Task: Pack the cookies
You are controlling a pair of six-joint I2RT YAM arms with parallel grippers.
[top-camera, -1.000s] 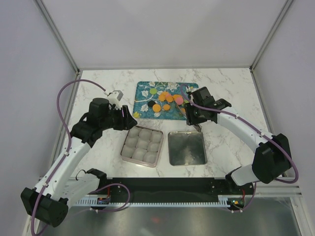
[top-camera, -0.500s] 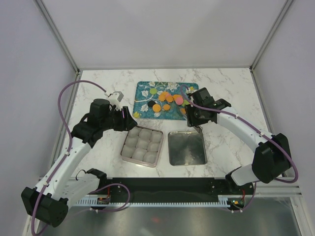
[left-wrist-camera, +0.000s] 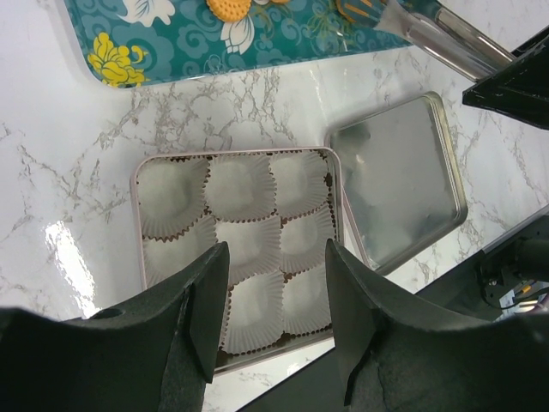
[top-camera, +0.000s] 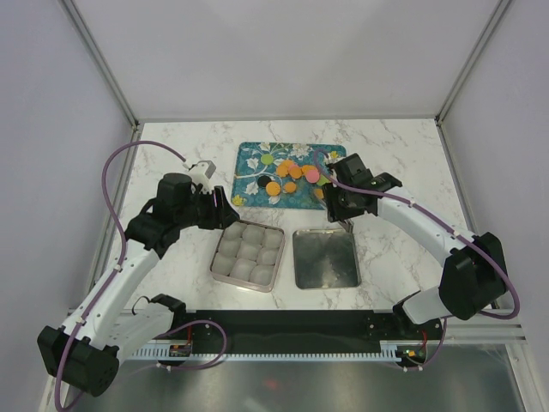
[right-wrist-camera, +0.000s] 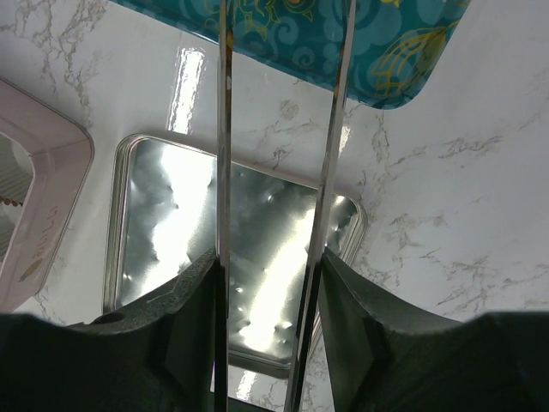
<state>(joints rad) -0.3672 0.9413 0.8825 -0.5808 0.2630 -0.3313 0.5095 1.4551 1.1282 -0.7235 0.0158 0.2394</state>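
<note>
The right hand [right-wrist-camera: 268,318] is clenched on a pair of long metal tongs [right-wrist-camera: 283,129], whose two blades run up the wrist view, parted and empty, tips out of frame past the near corner of the teal tray [top-camera: 257,159]. The cookies [top-camera: 290,172], mostly orange with a pink, green and black one, lie scattered on that tray, none yet in the tin.

The left hand [left-wrist-camera: 274,283] hangs released, its fingers spread above the pink tin [left-wrist-camera: 141,184], which sits just in front of the tray with nine white paper cups [left-wrist-camera: 240,184]. Beside the tin, right of it, the shiny lid [left-wrist-camera: 399,180] lies flat on the marble tabletop [top-camera: 403,154].

My worry: thin discs on a glossy tray could slide away from the blades or tip out on the way over. The cups look light and could shift if brushed, and the lid lies under the tongs' likely path.
</note>
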